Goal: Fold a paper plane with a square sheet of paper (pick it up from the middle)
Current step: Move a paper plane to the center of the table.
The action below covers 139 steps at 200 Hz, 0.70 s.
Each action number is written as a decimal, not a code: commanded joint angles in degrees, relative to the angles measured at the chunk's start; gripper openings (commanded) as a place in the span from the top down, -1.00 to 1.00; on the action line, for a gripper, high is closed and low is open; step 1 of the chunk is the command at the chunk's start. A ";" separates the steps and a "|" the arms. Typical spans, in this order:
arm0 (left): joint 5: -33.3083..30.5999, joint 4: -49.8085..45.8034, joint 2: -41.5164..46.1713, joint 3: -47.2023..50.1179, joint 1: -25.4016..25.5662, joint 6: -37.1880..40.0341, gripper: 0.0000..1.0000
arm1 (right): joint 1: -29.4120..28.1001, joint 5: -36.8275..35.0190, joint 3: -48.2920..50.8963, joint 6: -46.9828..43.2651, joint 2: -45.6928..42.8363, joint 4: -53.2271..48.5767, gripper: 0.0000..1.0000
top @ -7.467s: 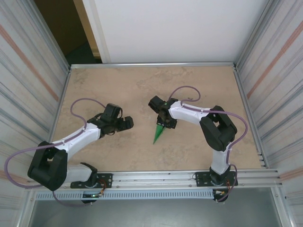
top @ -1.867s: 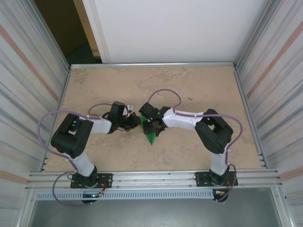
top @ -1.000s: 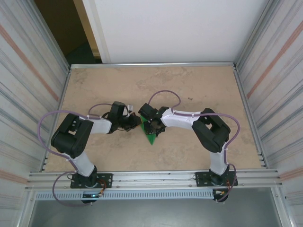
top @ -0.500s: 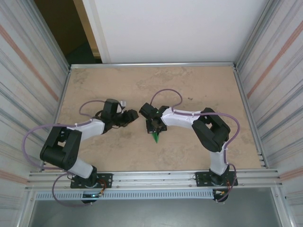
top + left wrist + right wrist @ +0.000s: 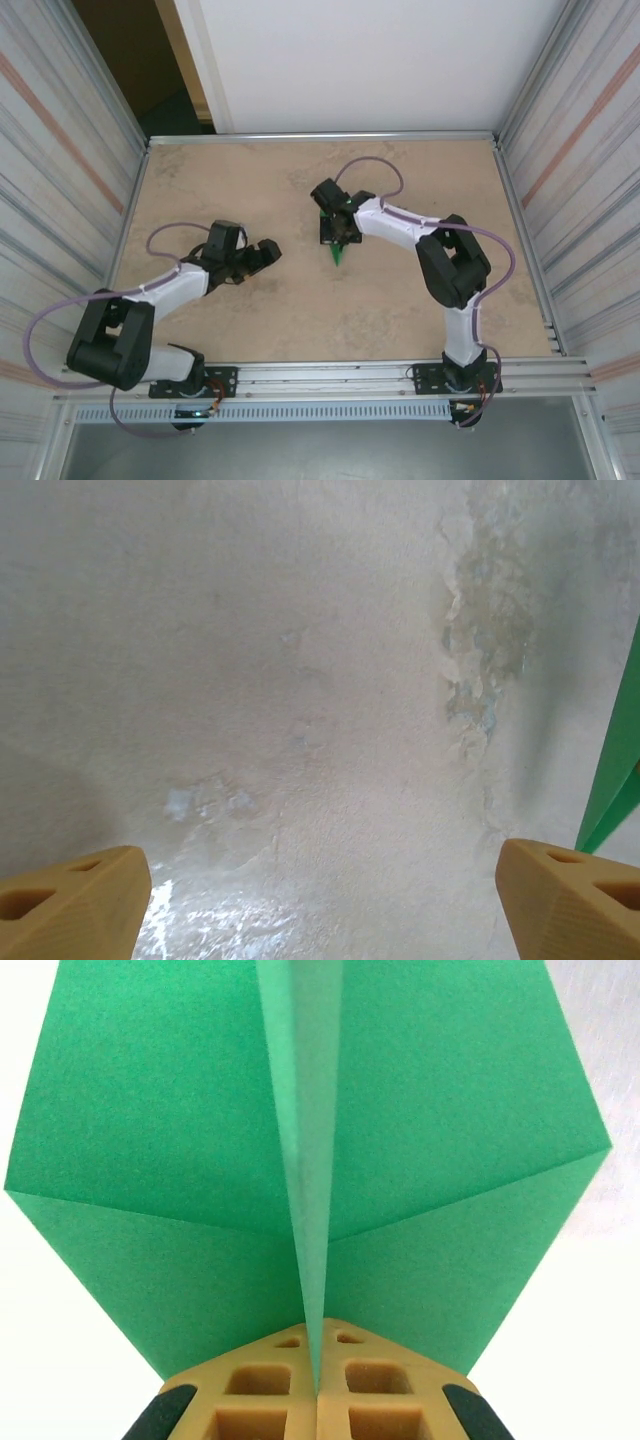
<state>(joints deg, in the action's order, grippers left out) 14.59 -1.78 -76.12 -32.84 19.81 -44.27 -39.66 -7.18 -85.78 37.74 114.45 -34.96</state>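
Beige worktop [image 5: 420,310]. Left gripper [image 5: 262,254] spread wide, holding nothing, well apart from the paper. Right gripper [image 5: 316,1365] pressed together, pinching paper plane [image 5: 180,1130] by its centre crease, near worktop middle. Risk: the thin crease slips out or the wings crumple if the pinch shifts.

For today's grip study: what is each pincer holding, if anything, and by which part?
The right pincer is shut on the green paper plane, pinching its centre fold. The left pincer is open and holds nothing.
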 commanded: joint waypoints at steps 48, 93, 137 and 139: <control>-3.17 -4.09 2.42 -0.07 -0.47 2.63 -0.82 | 2.77 3.58 -11.14 -6.55 9.98 -6.39 0.87; -2.21 -3.02 1.32 -0.29 -0.48 2.61 -0.82 | 2.70 2.29 -13.13 -4.92 12.70 -8.88 0.79; -1.97 -2.76 1.15 -0.18 -0.48 2.78 -0.82 | 2.58 2.14 -13.53 -4.51 13.84 -9.29 0.66; -1.99 -2.78 1.12 -0.24 -0.43 2.85 -0.82 | 2.57 2.14 -13.54 -4.45 13.90 -9.33 0.66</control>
<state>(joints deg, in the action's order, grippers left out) 12.38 -4.62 -74.67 -32.86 19.81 -42.61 -36.73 -4.49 -97.95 32.91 126.89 -41.74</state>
